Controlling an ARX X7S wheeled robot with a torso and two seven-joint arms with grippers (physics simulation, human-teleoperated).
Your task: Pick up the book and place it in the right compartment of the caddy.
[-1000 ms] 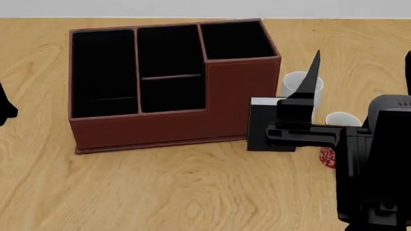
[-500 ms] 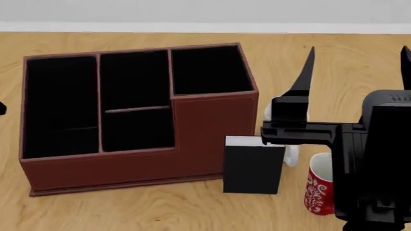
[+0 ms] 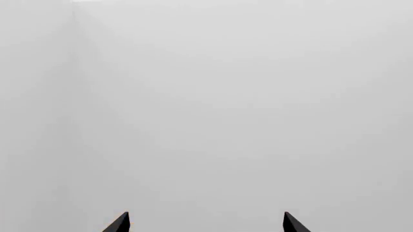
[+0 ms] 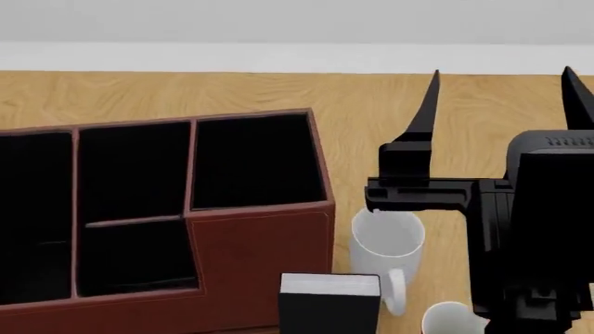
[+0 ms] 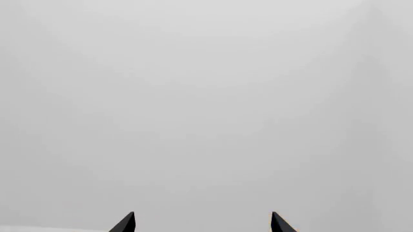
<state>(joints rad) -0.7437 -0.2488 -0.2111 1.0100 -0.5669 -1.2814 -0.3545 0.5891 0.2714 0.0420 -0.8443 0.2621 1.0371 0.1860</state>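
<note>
Your right gripper [image 4: 501, 87] is wide open and empty, at the frame's right. The book [image 4: 330, 303] stands at bottom centre, beside the caddy [image 4: 269, 250]. Your left gripper [image 3: 205, 223] is also open.

Book [image 4: 330, 300] apparently cut off below.

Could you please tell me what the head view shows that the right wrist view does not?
Only the head view shows the table, the caddy, the book standing in front of it, and a white mug and a red-and-white mug. Only the right wrist view shows a blank pale wall filling the picture. Both show the right gripper, its fingers apart and holding nothing.
</note>
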